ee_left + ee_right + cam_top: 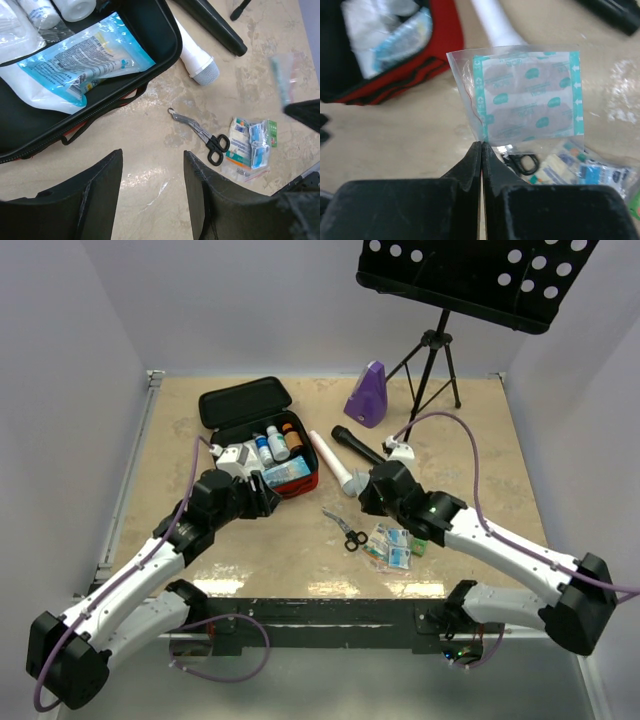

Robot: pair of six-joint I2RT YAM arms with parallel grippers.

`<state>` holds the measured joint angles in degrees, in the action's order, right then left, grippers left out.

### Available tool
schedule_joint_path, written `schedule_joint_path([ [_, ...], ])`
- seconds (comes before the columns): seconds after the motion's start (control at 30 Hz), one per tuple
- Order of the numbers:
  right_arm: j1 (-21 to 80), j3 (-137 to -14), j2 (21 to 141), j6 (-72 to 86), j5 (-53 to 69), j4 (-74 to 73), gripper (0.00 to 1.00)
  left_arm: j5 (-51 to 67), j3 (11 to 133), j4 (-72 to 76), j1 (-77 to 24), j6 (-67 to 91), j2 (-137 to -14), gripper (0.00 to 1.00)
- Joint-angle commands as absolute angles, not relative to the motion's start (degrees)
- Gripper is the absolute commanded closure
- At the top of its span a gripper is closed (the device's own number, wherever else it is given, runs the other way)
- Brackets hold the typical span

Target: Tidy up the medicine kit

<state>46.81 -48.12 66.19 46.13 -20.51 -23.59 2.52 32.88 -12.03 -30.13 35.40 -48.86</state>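
Observation:
The red medicine kit (305, 483) lies open at the table's back left, black lid (245, 401) flipped back, with bottles (278, 443) and a blue packet (287, 472) inside. It also shows in the left wrist view (165, 52) and the right wrist view (432, 62). My right gripper (481, 144) is shut on the corner of a clear bag of teal bandage strips (527, 95), held above the table right of the kit. My left gripper (152, 170) is open and empty over bare table just in front of the kit.
Scissors (347, 530) and a pile of small packets (392, 547) lie at centre front. A white microphone (332, 462) and a black microphone (357, 445) lie right of the kit. A purple metronome (367, 395) and a music stand (432, 360) are at the back.

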Motion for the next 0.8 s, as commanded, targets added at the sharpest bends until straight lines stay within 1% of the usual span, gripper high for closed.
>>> schedule_joint_path([
  [0.0,47.6,-55.3,62.0,42.6,-17.6,-17.8,1.00,-3.4,36.1,-14.9,-30.1,36.2,-46.8,0.44],
  [0.1,48.2,-60.1,65.1,38.9,-17.8,-16.5,1.00,-9.2,38.3,-18.9,-30.1,36.4,-44.4,0.44],
  [0.27,50.6,-67.2,75.2,36.7,-19.6,-14.2,1.00,-17.1,39.7,-23.1,-30.0,37.5,-38.1,0.43],
  [0.37,54.0,-71.4,81.4,36.7,-20.3,-11.0,1.00,-17.1,40.1,-23.5,-30.0,38.1,-35.6,0.43],
  [0.57,57.5,-81.7,97.6,35.5,-22.0,-11.6,1.00,-17.3,41.0,-25.3,-29.9,38.8,-35.0,0.43],
  [0.77,57.5,-86.1,105.1,35.2,-21.8,-9.7,1.00,-17.8,40.2,-26.0,-30.0,38.7,-34.1,0.43],
])
